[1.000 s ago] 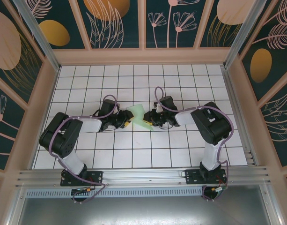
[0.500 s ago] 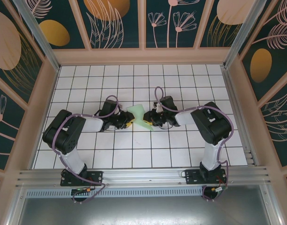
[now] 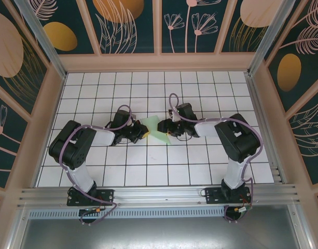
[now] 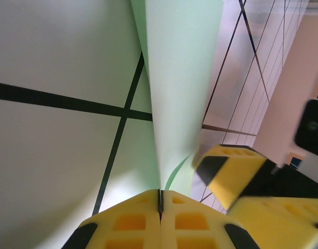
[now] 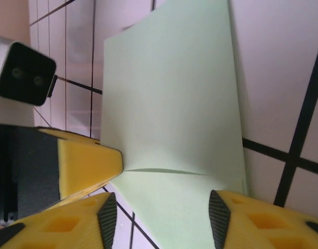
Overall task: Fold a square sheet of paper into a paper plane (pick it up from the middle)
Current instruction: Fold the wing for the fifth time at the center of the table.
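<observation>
Since a second ago my left hand (image 3: 143, 134) has pinched together on an edge of the sheet (image 3: 153, 124), and my right hand (image 3: 162, 127) has risen slightly over it with fingers opened wider — straddling it, gripping nothing. It lies mid-worktop (image 3: 148, 171) between both hands, creased and part-folded — no pointed dart yet, so I judge most folds remain.

No readable text, label, brand or number: sheet of paper (image 3: 152, 126) plain, wall panels (image 3: 125, 26) plant motifs only, table grid (image 3: 148, 166) unmarked.
</observation>
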Tool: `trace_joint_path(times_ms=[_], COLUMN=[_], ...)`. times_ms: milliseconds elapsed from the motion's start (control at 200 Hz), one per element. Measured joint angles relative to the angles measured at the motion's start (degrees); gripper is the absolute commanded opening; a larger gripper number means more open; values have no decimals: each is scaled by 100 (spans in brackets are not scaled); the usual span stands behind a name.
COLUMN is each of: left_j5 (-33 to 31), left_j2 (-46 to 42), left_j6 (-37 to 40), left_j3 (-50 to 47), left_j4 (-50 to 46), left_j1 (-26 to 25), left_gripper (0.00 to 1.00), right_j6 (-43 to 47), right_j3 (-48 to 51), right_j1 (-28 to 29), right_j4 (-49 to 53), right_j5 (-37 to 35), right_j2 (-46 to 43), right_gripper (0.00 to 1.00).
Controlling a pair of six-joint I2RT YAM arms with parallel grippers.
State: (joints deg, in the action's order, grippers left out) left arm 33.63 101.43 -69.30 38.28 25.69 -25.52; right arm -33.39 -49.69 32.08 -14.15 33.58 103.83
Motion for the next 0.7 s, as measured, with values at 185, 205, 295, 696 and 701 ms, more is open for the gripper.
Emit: trace_joint_path(times_ms=[185, 205, 295, 696, 701], left_j5=[-2, 0, 0, 2, 0], left_j2=[-46, -55, -116, -321, -321], left_j6=[-2, -2, -7, -9, -9], left_j3=[17, 26, 79, 334, 334], left_j4=[-46, -48, -79, -328, -328], left_j1=[-2, 0, -2, -2, 0], left_gripper=[0, 0, 0, 0, 0], right_j6=[1311, 1440, 2076, 3689, 3711], right_j3=[37, 55, 129, 667, 669], right_j1=[334, 393, 682, 1379, 1379], right_j4=[153, 151, 138, -551, -568], right_j5=[-1060, -1180, -1659, -3029, -3042], right_j2=[-822, -894, -1064, -872, -863], right_gripper=[63, 63, 61, 57, 57])
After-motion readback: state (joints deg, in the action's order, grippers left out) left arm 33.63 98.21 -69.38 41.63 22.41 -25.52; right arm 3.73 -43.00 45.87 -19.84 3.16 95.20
